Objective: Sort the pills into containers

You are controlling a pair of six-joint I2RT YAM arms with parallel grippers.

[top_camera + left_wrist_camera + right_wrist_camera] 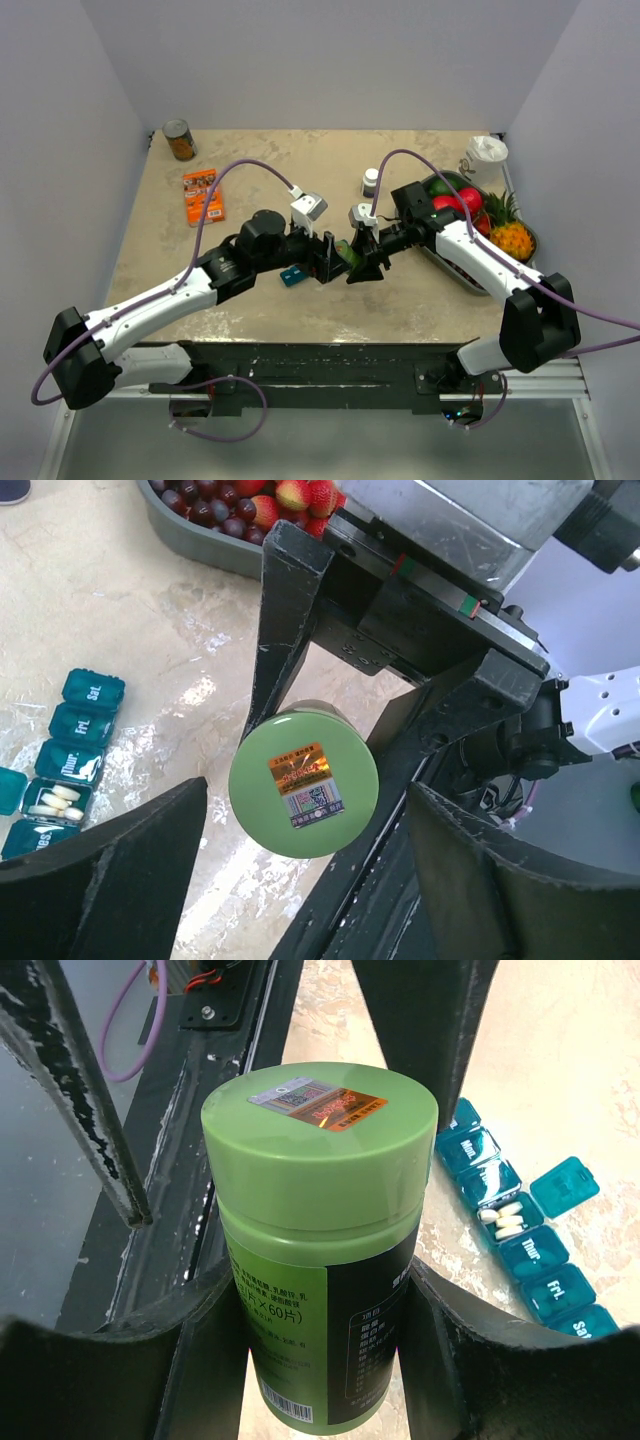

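Observation:
A green pill bottle [320,1210] with a sticker on its lid is clamped by its body between my right gripper's [320,1360] fingers, above the table. In the left wrist view its lid [303,778] faces the camera. My left gripper [308,810] stands open around the lid, its fingers [110,880] apart from it. From above, the two grippers [325,260] [365,262] meet at the bottle [350,253]. The teal containers [293,275] lie on the table just below. One compartment is open and holds white pills [500,1218] [55,800]; the other lids are shut.
A grey fruit tray [452,265] stands under the right arm. A small dark bottle with a white cap [371,181] is behind the grippers. A tin can [180,140] and an orange packet [203,195] lie at the back left, and a white container [487,155] at the back right.

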